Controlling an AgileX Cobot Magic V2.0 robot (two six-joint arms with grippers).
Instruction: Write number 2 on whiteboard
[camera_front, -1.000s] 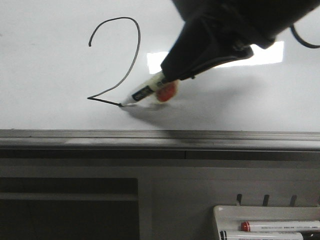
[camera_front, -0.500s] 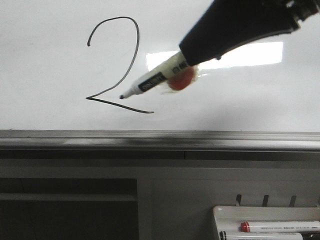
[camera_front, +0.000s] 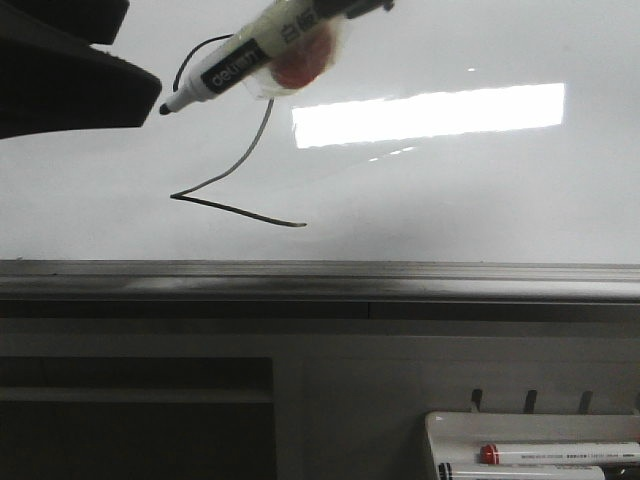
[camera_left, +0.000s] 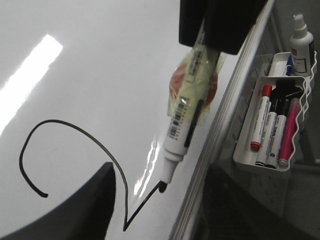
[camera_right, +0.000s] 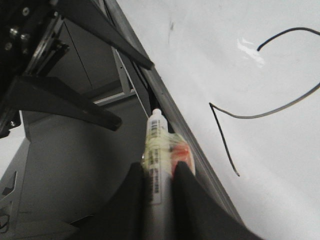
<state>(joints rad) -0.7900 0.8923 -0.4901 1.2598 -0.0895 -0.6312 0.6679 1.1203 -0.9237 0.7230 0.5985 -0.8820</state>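
In the front view, the number 2 (camera_front: 235, 209) sits on the left part of the whiteboard (camera_front: 480, 200), its slanting base stroke ending above the grey rail. The marker (camera_front: 240, 55) crosses in front of the top loop, tip pointing left. At the near right, a white tray (camera_front: 440, 430) holds a red-capped marker (camera_front: 560, 453) and a second one beneath it, mostly cut off.

In the left wrist view, the marker (camera_left: 185, 115) hangs tip-down close to the base stroke of the number 2 (camera_left: 85, 135); we cannot tell whether it touches. The left pincer (camera_left: 85, 205) shows as two dark fingers, its jaws open and empty. The tray (camera_left: 245, 150) on the rail carries red, black and pink markers side by side, with a spray bottle (camera_left: 302, 45) in the basket beyond.

In the right wrist view, the right pincer (camera_right: 157, 172) is clamped on the marker (camera_right: 156, 145), beside the number 2 (camera_right: 224, 140).

We judge the figure complete. Doing this step well means drawing the tip straight away from the board, keeping a firm grip, so nothing smears the fresh ink.
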